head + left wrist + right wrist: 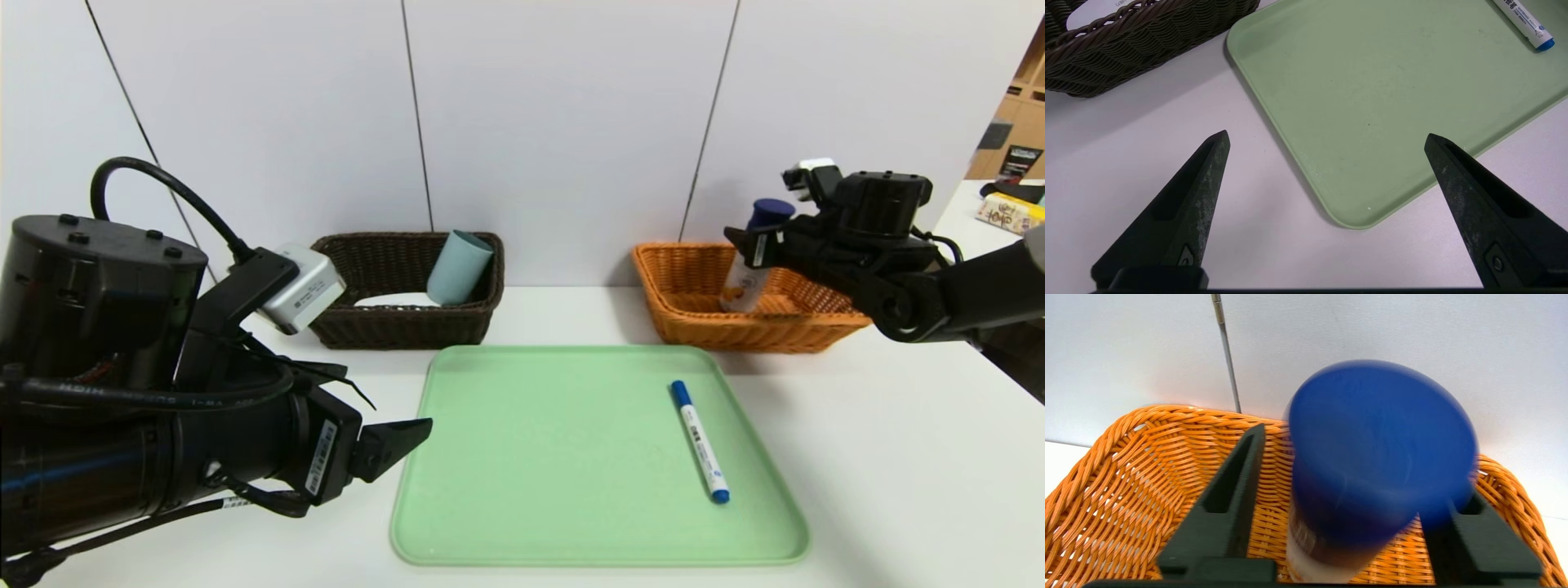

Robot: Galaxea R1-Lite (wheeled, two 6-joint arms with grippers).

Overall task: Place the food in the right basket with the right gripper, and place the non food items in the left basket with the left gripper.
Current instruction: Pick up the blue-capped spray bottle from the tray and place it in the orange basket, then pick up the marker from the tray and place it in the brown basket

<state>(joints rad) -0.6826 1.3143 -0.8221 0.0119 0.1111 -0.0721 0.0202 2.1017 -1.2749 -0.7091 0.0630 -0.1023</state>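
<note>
Right hand (739, 245) parted around bottle (749, 269), near-upright in orange basket (694, 314), cap up

L gripper (1327, 139) open, parked low; R gripper (1355, 473) extended, jaws seemingly parted.

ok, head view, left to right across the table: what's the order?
left claw → dark brown basket with the grey-blue cup → green tray → marker pen on that tray → orange basket holding the drink bottle → right claw
</note>
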